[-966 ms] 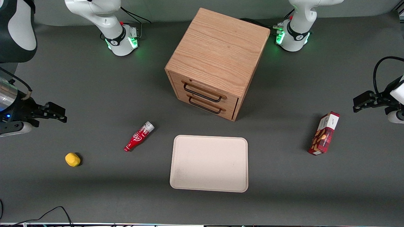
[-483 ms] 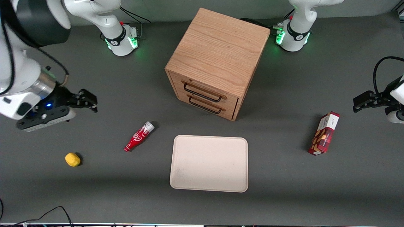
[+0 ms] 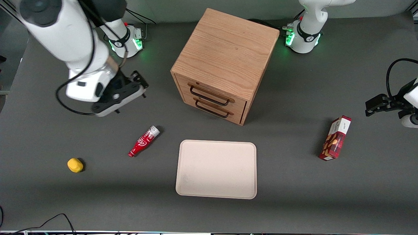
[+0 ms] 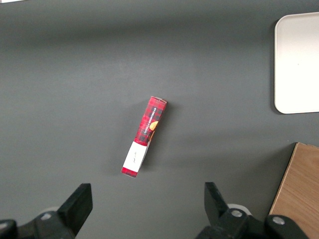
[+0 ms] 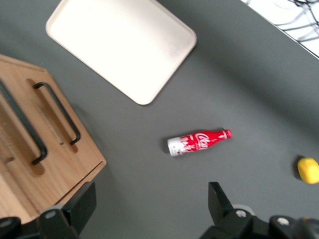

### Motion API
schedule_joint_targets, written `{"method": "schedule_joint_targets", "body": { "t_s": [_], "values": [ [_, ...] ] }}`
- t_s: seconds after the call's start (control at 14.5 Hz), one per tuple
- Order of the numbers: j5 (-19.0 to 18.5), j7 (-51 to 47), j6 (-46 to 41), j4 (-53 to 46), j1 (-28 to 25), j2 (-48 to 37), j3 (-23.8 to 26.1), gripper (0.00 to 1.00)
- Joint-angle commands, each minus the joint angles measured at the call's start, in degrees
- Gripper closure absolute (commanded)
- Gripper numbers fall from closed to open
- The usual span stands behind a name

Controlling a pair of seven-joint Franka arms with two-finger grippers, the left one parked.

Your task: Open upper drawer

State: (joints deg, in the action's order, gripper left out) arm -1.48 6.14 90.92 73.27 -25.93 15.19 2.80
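Note:
The wooden cabinet (image 3: 225,55) stands mid-table with both drawers shut. The upper drawer (image 3: 214,92) is the topmost one, with a thin black wire handle (image 3: 209,95); an identical drawer sits below it. My right gripper (image 3: 138,83) hovers above the table beside the cabinet, toward the working arm's end, apart from it. Its fingers are open and empty. In the right wrist view the gripper (image 5: 149,206) is over bare table, with the cabinet's drawer face close by; the upper drawer's handle (image 5: 25,130) and the lower one (image 5: 57,112) both show.
A cream tray (image 3: 216,169) lies in front of the cabinet, nearer the front camera. A red bottle (image 3: 143,141) lies beside the tray; a yellow object (image 3: 75,165) lies toward the working arm's end. A red box (image 3: 335,137) lies toward the parked arm's end.
My right arm has swung in from the working arm's end of the table toward the cabinet, gripper still open. The drawers and the loose objects have not moved.

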Motion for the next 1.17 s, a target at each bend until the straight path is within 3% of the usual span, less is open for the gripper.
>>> {"method": "schedule_joint_targets", "body": {
  "t_s": [0.0,0.28,0.55,0.76,1.1],
  "values": [
    [-0.28,1.86,-1.62,-5.58,-4.11,4.40,-0.69,0.00],
    [3.32,1.60,-0.75,-7.26,-7.55,7.92,-0.69,0.00],
    [4.47,1.86,2.15,-7.26,-9.93,10.91,-0.61,0.00],
    [8.67,10.61,4.43,-7.09,-8.96,14.33,1.15,0.00],
    [9.39,17.67,7.17,-6.03,-9.05,15.83,1.24,0.00]
  ]
}}
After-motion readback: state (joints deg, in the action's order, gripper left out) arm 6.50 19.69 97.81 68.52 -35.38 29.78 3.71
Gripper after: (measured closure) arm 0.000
